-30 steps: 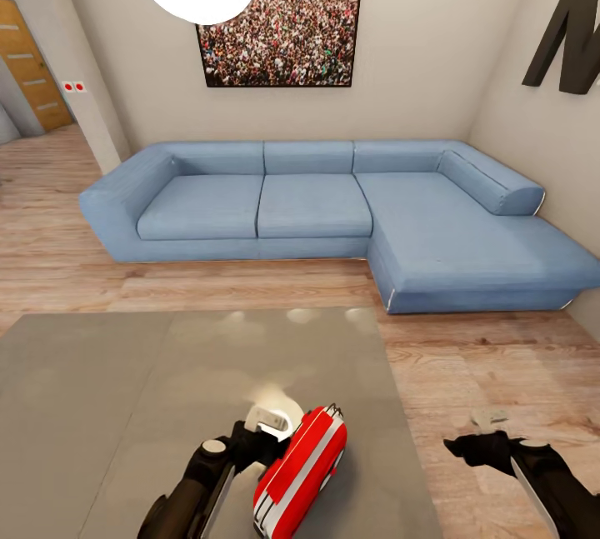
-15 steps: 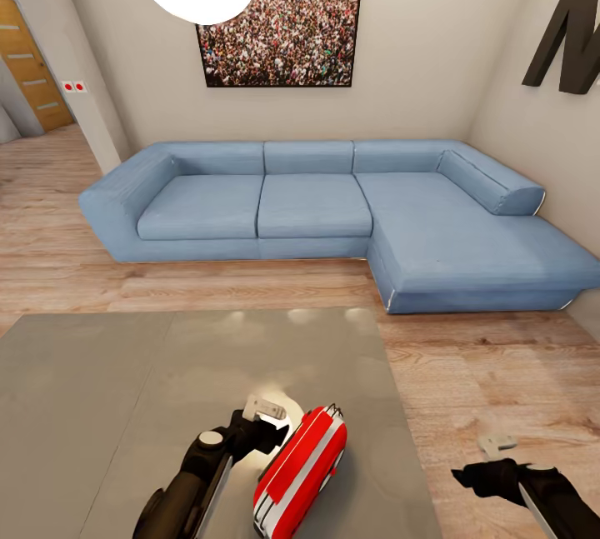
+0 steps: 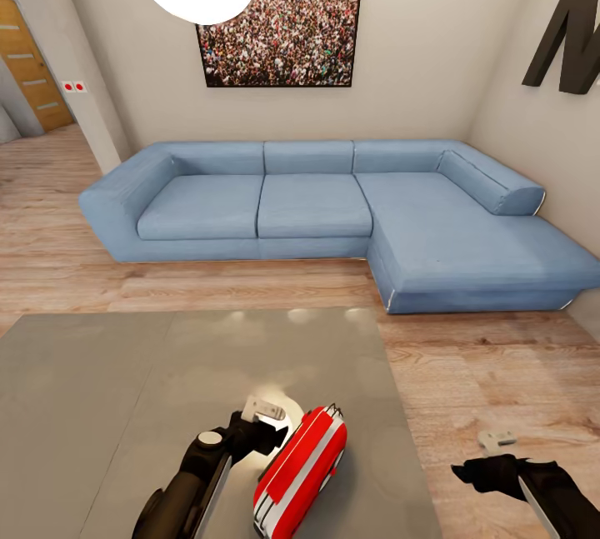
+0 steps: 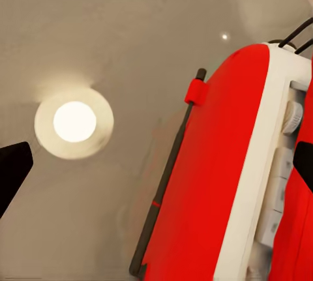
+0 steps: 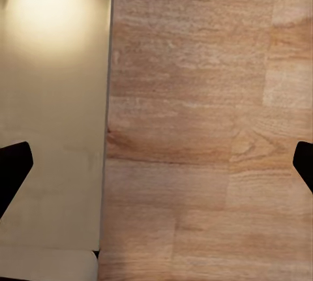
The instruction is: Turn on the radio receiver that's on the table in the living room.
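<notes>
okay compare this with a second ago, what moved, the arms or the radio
The arms. The left gripper moved a little forward and left, still beside the radio receiver, holding nothing. The right gripper pulled back and down toward the robot, over the wood floor beside the table. Radio, table and sofa stayed put; nothing was gripped or released.

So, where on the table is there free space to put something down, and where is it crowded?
The table is bare over its whole left half and along the far edge facing the sofa. It is crowded only at the near right part, where the radio receiver lies with the left gripper just beside it. The right gripper hangs over the wood floor, off the table.
</notes>
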Available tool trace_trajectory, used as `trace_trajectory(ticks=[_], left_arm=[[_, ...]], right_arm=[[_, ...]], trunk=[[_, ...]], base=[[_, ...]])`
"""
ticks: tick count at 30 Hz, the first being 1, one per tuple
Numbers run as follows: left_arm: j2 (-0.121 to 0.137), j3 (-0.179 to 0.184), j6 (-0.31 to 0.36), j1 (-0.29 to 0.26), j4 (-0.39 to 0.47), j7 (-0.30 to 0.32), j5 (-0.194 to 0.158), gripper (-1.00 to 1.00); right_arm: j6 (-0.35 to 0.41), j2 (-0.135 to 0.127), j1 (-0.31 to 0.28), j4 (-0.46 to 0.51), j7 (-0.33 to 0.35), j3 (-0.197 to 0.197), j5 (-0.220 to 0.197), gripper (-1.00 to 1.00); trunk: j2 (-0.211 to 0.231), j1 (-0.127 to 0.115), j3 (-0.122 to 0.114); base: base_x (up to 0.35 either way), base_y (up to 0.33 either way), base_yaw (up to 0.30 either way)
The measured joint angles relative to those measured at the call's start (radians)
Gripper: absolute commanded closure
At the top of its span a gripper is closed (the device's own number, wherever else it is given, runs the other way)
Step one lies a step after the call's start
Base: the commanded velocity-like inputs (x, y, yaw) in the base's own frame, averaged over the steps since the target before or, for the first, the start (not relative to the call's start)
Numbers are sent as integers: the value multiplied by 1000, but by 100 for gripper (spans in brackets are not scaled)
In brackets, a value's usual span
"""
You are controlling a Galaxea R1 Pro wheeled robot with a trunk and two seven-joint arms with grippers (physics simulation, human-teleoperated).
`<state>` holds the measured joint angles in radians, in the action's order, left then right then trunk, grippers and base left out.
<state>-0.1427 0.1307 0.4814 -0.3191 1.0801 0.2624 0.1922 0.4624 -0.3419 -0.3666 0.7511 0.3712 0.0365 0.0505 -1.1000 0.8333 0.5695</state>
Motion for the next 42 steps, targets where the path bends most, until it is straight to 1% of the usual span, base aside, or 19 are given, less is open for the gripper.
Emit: trace_trajectory(ticks=[1,2,4,8,13,16,19,24,35,42], left_arm=[[0,0,3,0,0,-1,0,-100],[0,0,6,0,0,-1,1,-100],[0,0,8,0,0,-1,1,-100],[0,0,10,0,0,-2,0,-100],[0,0,11,0,0,-2,0,-100],[0,-1,11,0,0,-2,1,-100],[0,-3,10,0,0,-1,1,-100],[9,-2,7,0,1,-1,0,-100],[10,-6,8,0,3,-6,1,-100],[9,-6,8,0,5,-6,-6,-100]], right_arm=[[6,0,0,6,0,0,0,-100],[72,0,0,118,0,-1,-1,-100],[94,1,0,163,0,-1,0,-100],[114,1,0,200,0,0,-4,-100],[119,1,0,232,0,0,-7,-100],[132,1,0,275,1,0,-13,-100],[145,2,0,290,13,-1,-15,-100],[151,3,0,298,66,0,-12,-100],[151,4,0,298,76,0,-7,-100],[152,3,0,298,77,0,-6,-100]], trunk=[[0,0,0],[0,0,0],[0,0,0],[0,0,0],[0,0,0],[0,0,0],[0,0,0],[0,0,0],[0,0,0],[0,0,0]], base=[[0,0,0],[0,0,0],[0,0,0],[0,0,0],[0,0,0],[0,0,0],[0,0,0],[0,0,0],[0,0,0],[0,6,0]])
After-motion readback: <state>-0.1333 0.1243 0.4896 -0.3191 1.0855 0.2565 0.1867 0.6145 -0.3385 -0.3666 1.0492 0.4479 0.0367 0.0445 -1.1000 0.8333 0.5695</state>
